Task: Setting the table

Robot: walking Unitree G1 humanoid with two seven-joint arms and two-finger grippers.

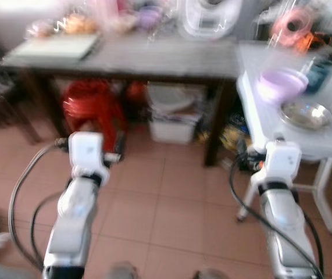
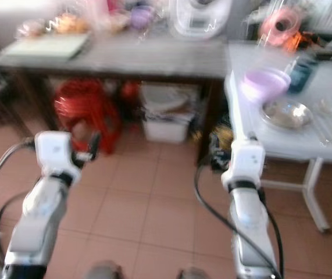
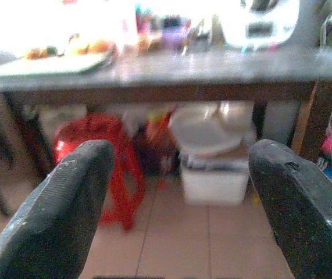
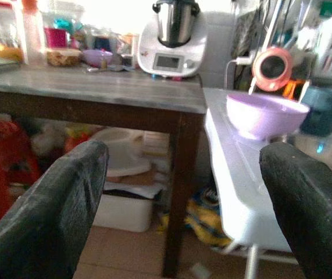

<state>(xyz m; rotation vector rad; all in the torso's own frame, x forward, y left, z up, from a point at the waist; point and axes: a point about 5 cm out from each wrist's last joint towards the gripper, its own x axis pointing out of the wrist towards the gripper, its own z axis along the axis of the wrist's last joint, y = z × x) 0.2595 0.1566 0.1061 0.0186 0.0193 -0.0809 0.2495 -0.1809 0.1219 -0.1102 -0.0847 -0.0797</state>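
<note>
- Both silver arms reach out low over the tiled floor (image 1: 171,197), but only the right one is in front of the white table (image 1: 253,104), so it looks ready to go to it.
- Left gripper (image 3: 177,192) has its two black fingers (image 3: 67,209) spread wide, with nothing between them. It points at the red stool (image 1: 90,113) under the dark table (image 1: 154,58), well away from the white table.
- Right gripper (image 4: 183,203) also has its fingers (image 4: 49,203) spread wide and empty. It points at the near corner of the white table, which I think is where the work is.
- On the white table, a purple bowl (image 1: 281,84) sits close to the edge, and a shiny metal plate (image 1: 306,114) lies just beside it. A dark cup (image 1: 318,74) stands behind the bowl.
- These dishes are the things for setting the table. They sit close together near one edge, easy for the right arm to reach.
- Off the white table, a white kitchen machine (image 4: 174,40) stands on the dark table next to it.
- No dish is held yet, so the job looks barely started.
</note>
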